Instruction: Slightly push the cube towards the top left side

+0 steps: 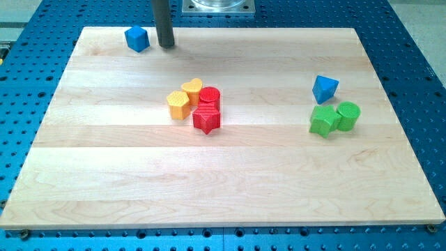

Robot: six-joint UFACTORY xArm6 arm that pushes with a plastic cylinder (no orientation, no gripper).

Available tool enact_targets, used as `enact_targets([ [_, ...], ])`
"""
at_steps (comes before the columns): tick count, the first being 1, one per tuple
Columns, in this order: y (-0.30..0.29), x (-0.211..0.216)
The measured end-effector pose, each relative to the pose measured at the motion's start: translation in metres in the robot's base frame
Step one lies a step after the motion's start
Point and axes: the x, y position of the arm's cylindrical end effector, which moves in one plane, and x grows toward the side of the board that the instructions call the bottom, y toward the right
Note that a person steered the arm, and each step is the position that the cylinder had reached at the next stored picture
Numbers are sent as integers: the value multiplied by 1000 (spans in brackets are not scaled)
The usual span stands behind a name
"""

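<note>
A blue cube (137, 38) sits near the board's top left edge. My tip (166, 45) stands just to its right, a small gap apart, not touching it. The dark rod rises from there out of the view's top.
A wooden board (223, 195) lies on a blue perforated table. At its middle are a yellow heart (192, 88), a yellow hexagon-like block (178, 104), a red cylinder (210, 97) and a red star (206, 119). At the right are a blue triangular block (324, 88), a green block (323, 120) and a green cylinder (348, 115).
</note>
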Motion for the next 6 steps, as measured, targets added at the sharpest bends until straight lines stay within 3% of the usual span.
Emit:
enact_targets([
  [1,-47,0],
  [6,-59,10],
])
